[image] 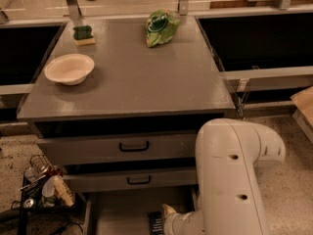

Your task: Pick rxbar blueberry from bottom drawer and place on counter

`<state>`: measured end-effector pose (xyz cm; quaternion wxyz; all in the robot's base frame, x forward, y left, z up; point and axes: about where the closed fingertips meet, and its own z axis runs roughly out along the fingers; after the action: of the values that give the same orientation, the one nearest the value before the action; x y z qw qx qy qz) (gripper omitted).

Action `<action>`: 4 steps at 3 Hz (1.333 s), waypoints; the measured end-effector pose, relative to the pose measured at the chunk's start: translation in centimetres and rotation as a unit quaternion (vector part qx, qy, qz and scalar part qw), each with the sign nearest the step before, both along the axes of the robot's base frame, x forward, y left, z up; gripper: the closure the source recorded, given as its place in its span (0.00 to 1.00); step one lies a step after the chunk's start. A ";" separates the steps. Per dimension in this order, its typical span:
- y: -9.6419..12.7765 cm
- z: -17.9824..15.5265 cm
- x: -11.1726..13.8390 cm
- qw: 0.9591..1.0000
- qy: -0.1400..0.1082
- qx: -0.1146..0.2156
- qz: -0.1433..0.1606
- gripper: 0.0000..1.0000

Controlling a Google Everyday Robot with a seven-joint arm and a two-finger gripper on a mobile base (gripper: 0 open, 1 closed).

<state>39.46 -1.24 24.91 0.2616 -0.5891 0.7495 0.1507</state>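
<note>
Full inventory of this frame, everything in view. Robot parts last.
counter: 1, grey, top of the drawer cabinet
bowl: 1, cream, counter's left side
sponge: 1, green and yellow, counter's back left
green chip bag: 1, green, counter's back middle
drawers with black handles: 2, grey, below the counter
bottom drawer: 1, grey, pulled open
rxbar blueberry: 1, dark, inside the bottom drawer
wire basket: 1, black, floor at left, holding clutter
arm: 1, white, front right
gripper: 1, low in the bottom drawer, beside the rxbar blueberry

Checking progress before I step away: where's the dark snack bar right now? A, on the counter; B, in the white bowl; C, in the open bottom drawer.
C: the snack bar lies in the open bottom drawer, with the gripper low down just beside it.
</note>
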 end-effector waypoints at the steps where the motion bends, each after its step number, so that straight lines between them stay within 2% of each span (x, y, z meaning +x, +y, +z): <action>1: 0.9 -3.2 0.2 1.000 0.019 0.005 0.000 0.00; 3: 1.0 -4.1 0.5 1.000 0.023 0.014 -0.010 0.00; 4: 1.5 -6.4 1.8 0.999 0.036 0.019 -0.018 0.00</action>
<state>41.29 0.23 18.53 0.2484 -0.5645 0.7661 0.1811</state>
